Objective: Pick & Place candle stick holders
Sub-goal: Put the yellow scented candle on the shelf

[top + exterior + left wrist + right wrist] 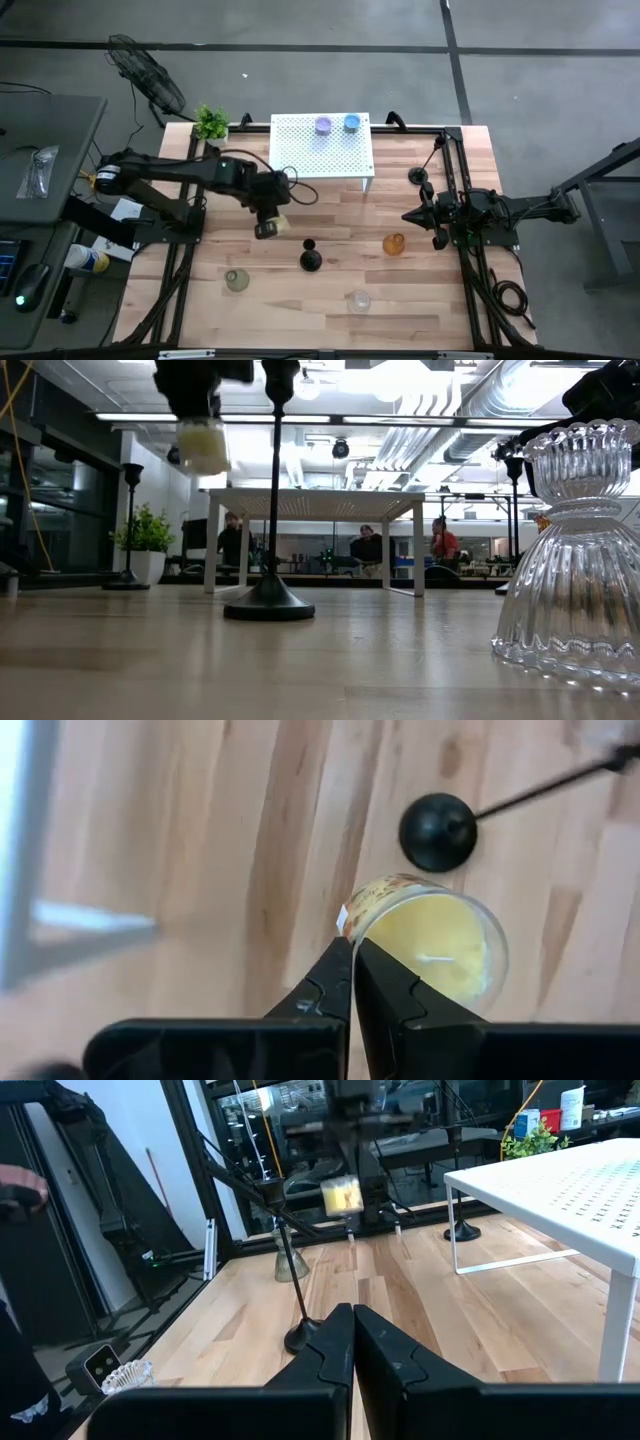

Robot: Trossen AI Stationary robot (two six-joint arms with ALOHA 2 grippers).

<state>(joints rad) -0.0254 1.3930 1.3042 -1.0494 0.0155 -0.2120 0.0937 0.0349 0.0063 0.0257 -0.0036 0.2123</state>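
black candlestick (270,575), clear glass cup (572,560) — foreground

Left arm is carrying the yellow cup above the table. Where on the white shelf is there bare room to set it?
The white perforated shelf is bare across its left and front; only the purple cup and blue cup crowd its back right edge. The left gripper holds the yellow glass cup near the slim black candlestick; rise clear of it.

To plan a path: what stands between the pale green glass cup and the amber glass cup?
High view: the black candlestick stands between pale green cup and amber cup.
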